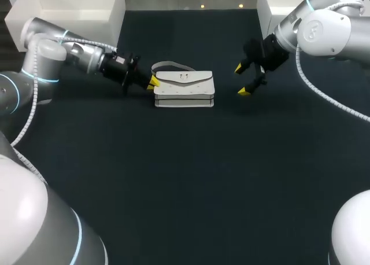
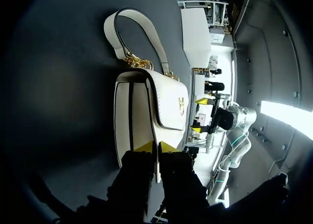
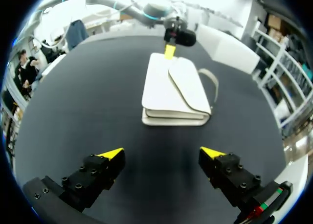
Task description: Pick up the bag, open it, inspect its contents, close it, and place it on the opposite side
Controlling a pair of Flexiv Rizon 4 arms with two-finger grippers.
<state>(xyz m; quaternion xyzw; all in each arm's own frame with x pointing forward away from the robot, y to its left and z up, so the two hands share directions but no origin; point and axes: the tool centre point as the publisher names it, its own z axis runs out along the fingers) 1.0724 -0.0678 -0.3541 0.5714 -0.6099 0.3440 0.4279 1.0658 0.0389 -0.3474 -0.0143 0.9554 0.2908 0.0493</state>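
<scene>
Lying flat on the dark counter (image 1: 173,178), the white bag (image 1: 184,90) is a little to the left of the middle, its flap (image 1: 185,77) down and its strap (image 1: 170,65) resting on the counter behind it. The left hand (image 1: 153,83) is at the left end of the bag, and its two yellow tips are nearly together, pinching the side edge of the front panel below the flap (image 2: 168,101). The right hand (image 1: 241,80) hangs to the right of the bag, apart from it, with its fingers spread wide and nothing between them.
</scene>
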